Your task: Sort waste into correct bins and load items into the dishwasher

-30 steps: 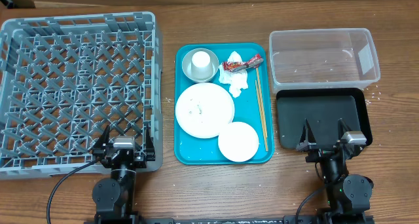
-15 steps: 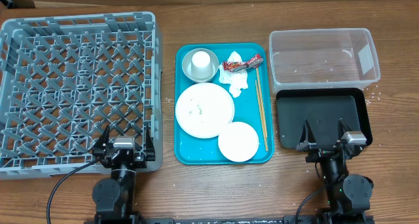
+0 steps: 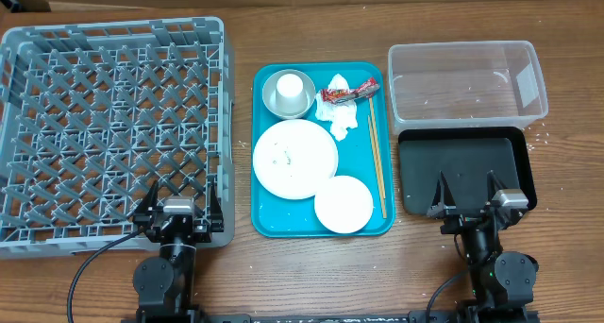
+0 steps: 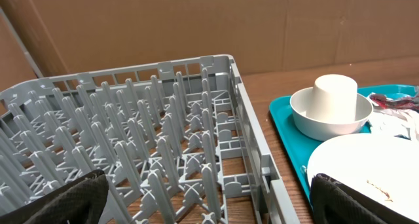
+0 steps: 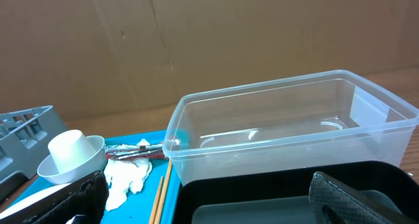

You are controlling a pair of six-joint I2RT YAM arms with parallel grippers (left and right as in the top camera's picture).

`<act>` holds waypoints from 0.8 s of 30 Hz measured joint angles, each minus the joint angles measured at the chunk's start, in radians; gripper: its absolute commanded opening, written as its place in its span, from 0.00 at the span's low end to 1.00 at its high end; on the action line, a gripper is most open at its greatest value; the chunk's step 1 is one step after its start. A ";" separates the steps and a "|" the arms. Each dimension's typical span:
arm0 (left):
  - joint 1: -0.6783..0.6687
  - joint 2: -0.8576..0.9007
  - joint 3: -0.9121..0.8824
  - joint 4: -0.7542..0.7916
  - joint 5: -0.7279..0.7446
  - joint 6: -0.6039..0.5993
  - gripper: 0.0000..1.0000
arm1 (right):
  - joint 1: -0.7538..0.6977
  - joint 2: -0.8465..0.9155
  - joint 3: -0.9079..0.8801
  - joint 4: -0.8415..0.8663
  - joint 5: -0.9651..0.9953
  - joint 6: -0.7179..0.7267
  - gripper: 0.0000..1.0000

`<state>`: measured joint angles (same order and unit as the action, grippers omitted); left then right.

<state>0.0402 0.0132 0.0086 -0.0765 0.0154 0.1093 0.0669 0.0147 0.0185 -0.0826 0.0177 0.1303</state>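
Surroundings: table (image 3: pixel 566 266), brown wood-grain top, smooth with a faint sheen; backdrop (image 4: pixel 196 21), matt brown cardboard, creased. Containers: dish rack (image 3: pixel 113 125), matt grey moulded plastic; serving tray (image 3: pixel 264 224), smooth teal plastic, slightly glossy; tub (image 3: pixel 462 46), clear glossy plastic; black tray (image 3: pixel 462 172), smooth black plastic with a dull sheen. Contents: plates (image 3: pixel 294 159) and cup (image 3: pixel 290 87), white, smooth, glazed-looking; napkin (image 3: pixel 342 120), crumpled matt white paper; wrapper (image 3: pixel 347 91), shiny red film; chopsticks (image 3: pixel 377 162), pale bare wood.

No text, label or number is readable
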 measured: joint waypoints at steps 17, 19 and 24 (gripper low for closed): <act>0.000 0.000 0.000 0.038 0.003 0.007 1.00 | 0.000 0.000 0.000 -0.001 0.000 0.000 1.00; 0.000 0.000 -0.001 0.109 0.035 0.006 1.00 | 0.000 0.000 0.000 0.000 0.000 0.000 1.00; 0.000 0.000 0.000 0.293 0.178 0.003 1.00 | 0.000 0.000 0.000 0.000 0.000 0.000 1.00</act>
<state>0.0402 0.0132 0.0082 0.2161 0.1932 0.1123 0.0669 0.0147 0.0185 -0.0826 0.0177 0.1303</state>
